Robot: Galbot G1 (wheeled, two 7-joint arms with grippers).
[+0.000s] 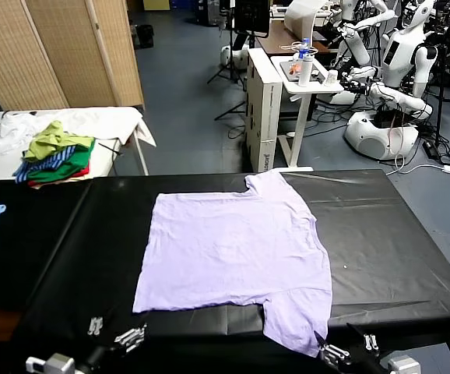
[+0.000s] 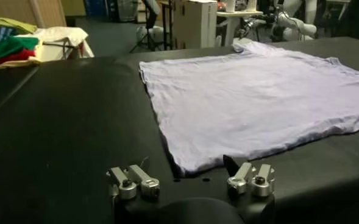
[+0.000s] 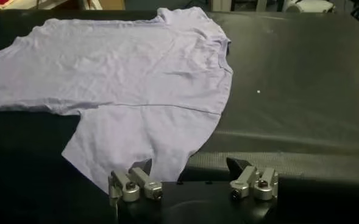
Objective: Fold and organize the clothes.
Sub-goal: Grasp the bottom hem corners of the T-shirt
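A pale lavender T-shirt [image 1: 237, 253] is spread flat at the centre of the black table [image 1: 381, 234], with one sleeve toward 12 o'clock and the other at the near edge toward 5 o'clock. The left gripper [image 1: 116, 336] is held released at 7 o'clock, just off the hem corner. The right gripper [image 1: 348, 347] is held released at 5 o'clock, beside the near sleeve. A clothes pile [image 1: 55, 156] is seen at 10 o'clock.
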